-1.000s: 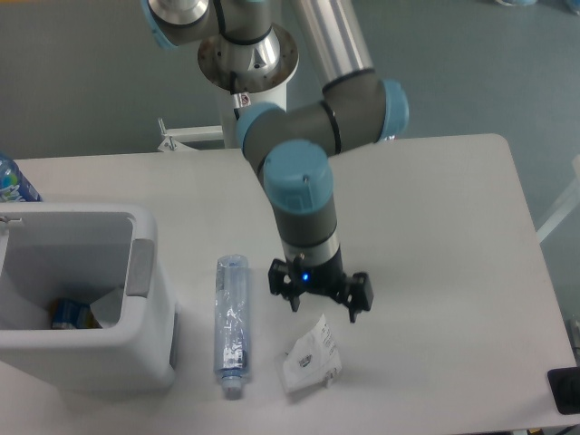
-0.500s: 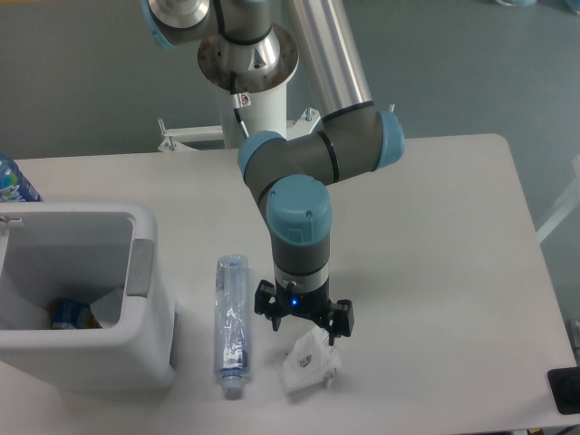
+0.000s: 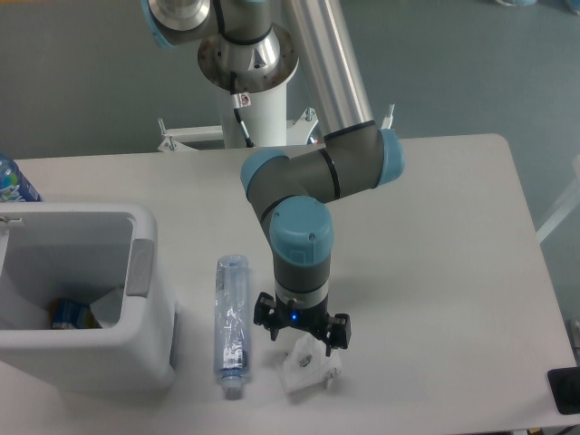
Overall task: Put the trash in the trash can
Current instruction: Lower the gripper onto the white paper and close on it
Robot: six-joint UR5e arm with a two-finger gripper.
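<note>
The crumpled white wrapper (image 3: 308, 370) lies near the table's front edge, partly hidden under my gripper (image 3: 302, 340). My gripper points straight down over the wrapper's upper part, its fingers spread on either side, so it is open. A slim clear plastic bottle (image 3: 231, 323) lies lengthwise just left of the gripper, pale cap toward the front. The boxy white trash can (image 3: 136, 337) stands at the left with a grey tab on its right rim. Something blue and yellow lies at its bottom.
A blue bottle (image 3: 13, 181) peeks in at the far left edge behind the trash can. The robot's base column rises behind the table's back edge. A dark object (image 3: 565, 390) sits at the front right corner.
My gripper has moved down and toward the front left, from above and behind the wrapper to right over it. Wrapper and bottle have not moved.
</note>
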